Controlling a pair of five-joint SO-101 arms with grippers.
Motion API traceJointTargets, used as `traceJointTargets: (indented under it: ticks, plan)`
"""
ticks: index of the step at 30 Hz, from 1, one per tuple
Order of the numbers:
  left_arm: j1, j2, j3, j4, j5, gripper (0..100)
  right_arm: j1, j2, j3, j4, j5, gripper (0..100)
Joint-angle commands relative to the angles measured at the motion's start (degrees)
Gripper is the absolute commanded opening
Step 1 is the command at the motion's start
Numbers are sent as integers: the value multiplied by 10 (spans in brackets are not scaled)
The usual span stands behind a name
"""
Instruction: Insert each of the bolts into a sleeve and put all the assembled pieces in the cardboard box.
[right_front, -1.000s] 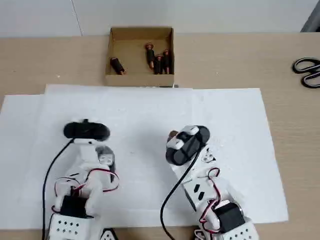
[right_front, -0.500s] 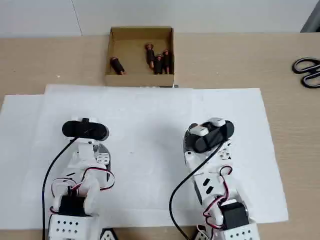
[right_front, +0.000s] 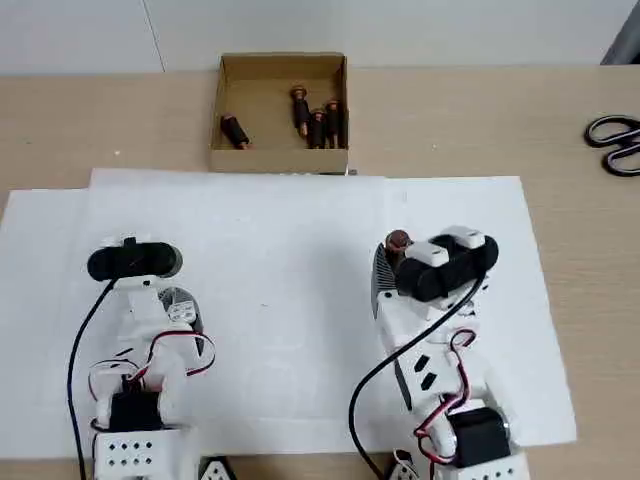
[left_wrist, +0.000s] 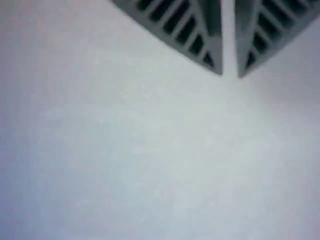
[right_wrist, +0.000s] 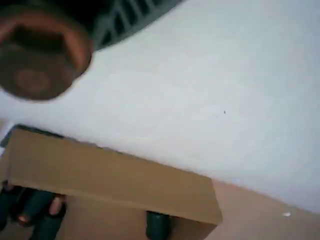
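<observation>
My right gripper (right_front: 391, 262) hovers over the white paper, right of centre, shut on a bolt. The bolt's copper head (right_front: 398, 240) points toward the cardboard box (right_front: 280, 160), and the same head (right_wrist: 40, 55) looms close in the right wrist view. The box (right_wrist: 115, 175) stands at the back of the table with several dark-sleeved assembled pieces (right_front: 318, 120) inside, one of them (right_front: 233, 131) lying apart. My left gripper (left_wrist: 229, 70) sits low over bare paper at the near left, shut with nothing in it.
A large white paper sheet (right_front: 300, 260) covers the tan table between the arms and the box. Black scissors (right_front: 615, 140) lie at the far right edge. Cables trail from both grippers to the front.
The right arm has swung to the right with the bolt, whose copper head now shows. The left arm has shifted left and drawn back a little.
</observation>
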Motion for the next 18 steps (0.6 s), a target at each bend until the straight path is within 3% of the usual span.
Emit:
traceJointTargets:
  ticks: [1, 18]
  plan:
    - [-2, -5, -3, -11, 1, 6, 2, 77, -91, -26, -6, 2]
    - [-5, -5, -3, -11, 3, 6, 4, 660, -419, -273, -6, 2]
